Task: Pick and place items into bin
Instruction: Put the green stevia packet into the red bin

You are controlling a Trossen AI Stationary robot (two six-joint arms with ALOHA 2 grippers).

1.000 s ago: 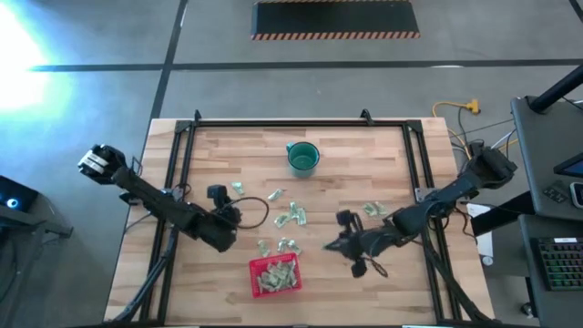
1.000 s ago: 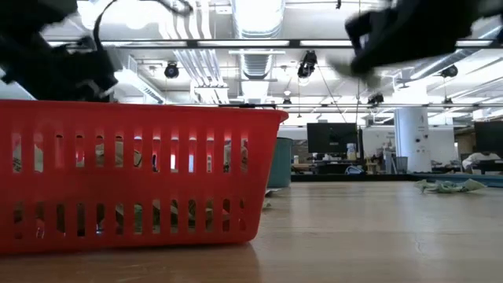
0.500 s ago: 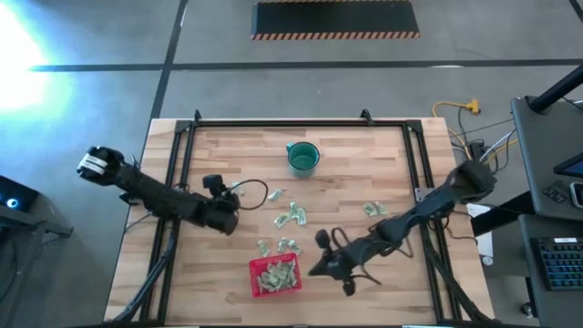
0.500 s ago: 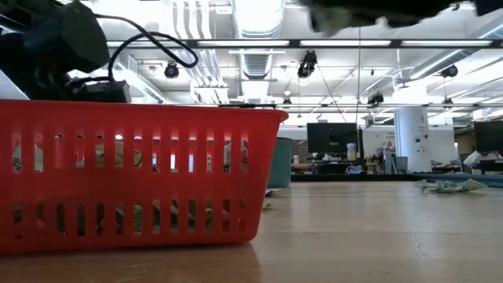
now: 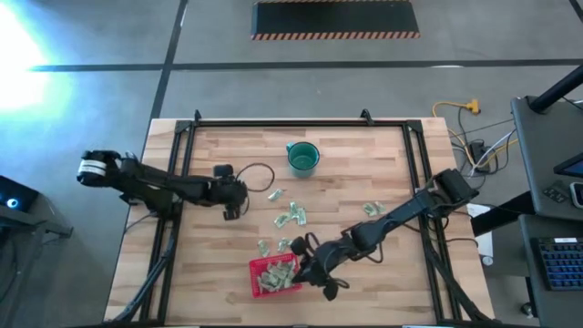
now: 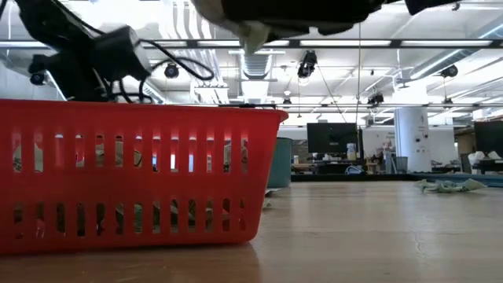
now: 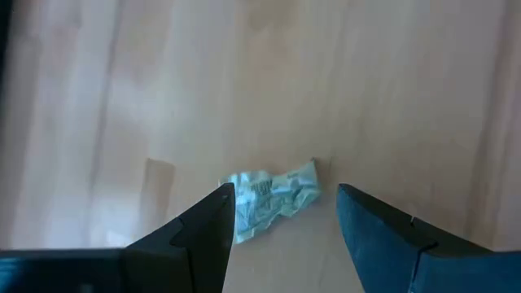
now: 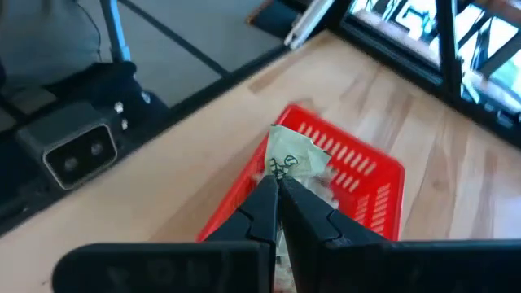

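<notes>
So the small red square plastic basket sits near the front edge of the wooden tabletop, already carrying a heap of small pale green wrapped packets, and the low view just shows its slotted wall filling the left side. There's open wood on both sides of it and a wide bare stretch toward the back, with only the round teal green cup standing there. Loose packets lie in little clusters: a few in the middle, a couple just behind the basket, and one group off to the right. The right arm is stretched long and low on a diagonal from the right edge, its right pincer over the basket's right rim, pinched tight on one crumpled pale green packet, which hangs above the basket. The left arm reaches in from the left edge, nearly level, with the left pincer left of the middle cluster; its fingers stand about half open, pointing down at a single pale green packet on the wood, not touching it.
</notes>
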